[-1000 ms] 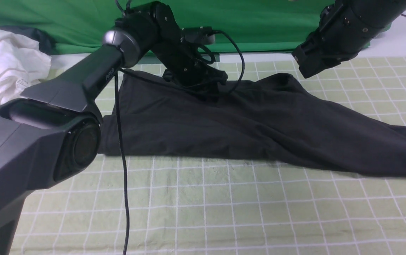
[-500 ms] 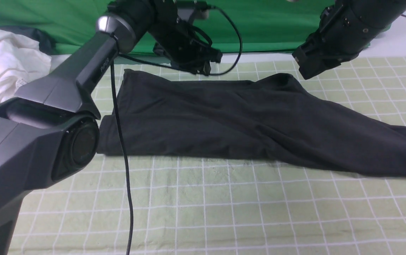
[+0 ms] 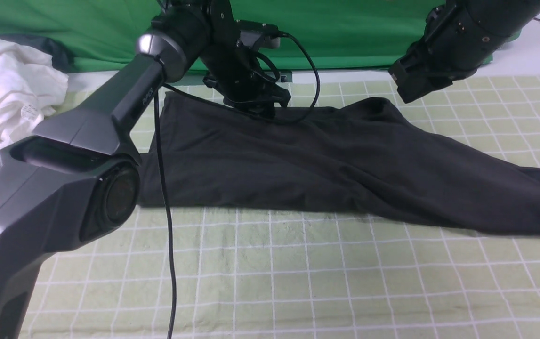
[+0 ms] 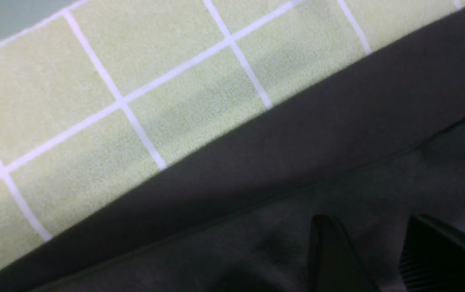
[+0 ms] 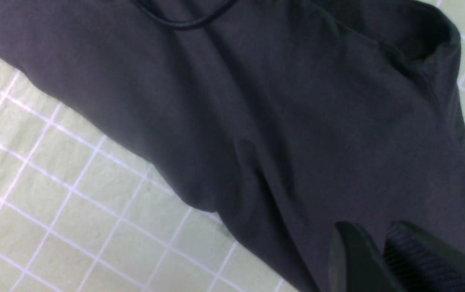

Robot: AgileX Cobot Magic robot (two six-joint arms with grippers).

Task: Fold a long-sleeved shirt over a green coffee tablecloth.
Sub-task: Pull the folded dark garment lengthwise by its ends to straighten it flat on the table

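Observation:
The long-sleeved shirt (image 3: pixel 326 165) is black and lies folded in a long band across the green coffee tablecloth (image 3: pixel 298 273), one sleeve (image 3: pixel 524 202) trailing off to the right. My left gripper (image 3: pixel 262 110) hovers low over the shirt's far edge. In the left wrist view it (image 4: pixel 362 221) is open, with only the shirt (image 4: pixel 297 162) below its fingers. My right arm (image 3: pixel 444 47) hangs high at the back right. Seen from the right wrist, the right gripper (image 5: pixel 372 227) stands a little apart, empty, well above the shirt (image 5: pixel 297 121).
A crumpled white garment (image 3: pixel 11 84) lies at the far left. A plain deep green backdrop (image 3: pixel 345 28) closes the back. The left arm's black cable (image 3: pixel 166 212) hangs down over the shirt's left end and the front of the cloth.
My left gripper rose off the shirt's far edge, then came back down close to it, slightly further left. The shirt lies flatter there. The right arm has stayed put.

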